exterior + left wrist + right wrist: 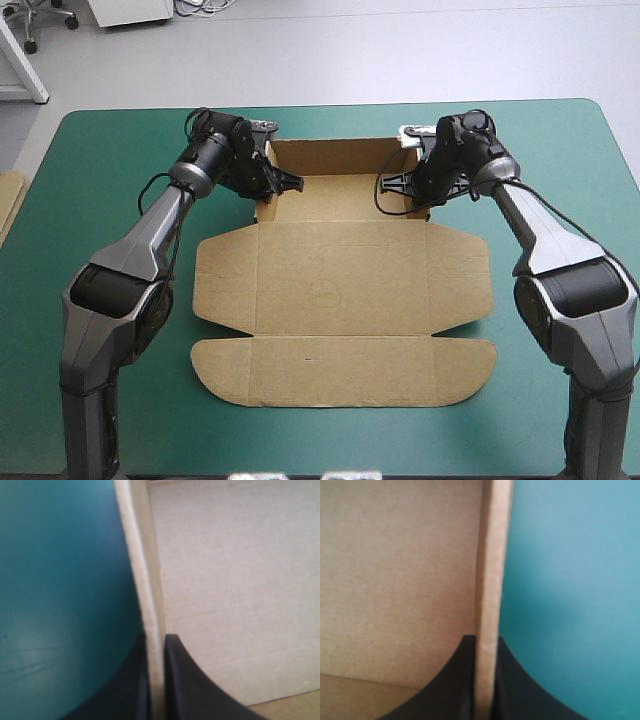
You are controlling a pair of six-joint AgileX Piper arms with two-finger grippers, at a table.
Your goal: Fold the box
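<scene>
The brown box (340,290) lies mostly flat in the table's middle, its rounded lid flap toward the near edge. Its far part stands up as a back wall with two side walls. My left gripper (272,186) is shut on the raised left side wall at the far left corner. In the left wrist view the wall's edge (150,605) runs between my gripper (157,680), with the box floor on one side and teal-green cover on the other. My right gripper (405,184) is shut on the right side wall (490,595), which passes between my gripper (485,680).
A strip of more brown board (8,200) shows at the table's left edge. The teal-green cover (110,200) lies bare around the box on both sides and toward the near edge.
</scene>
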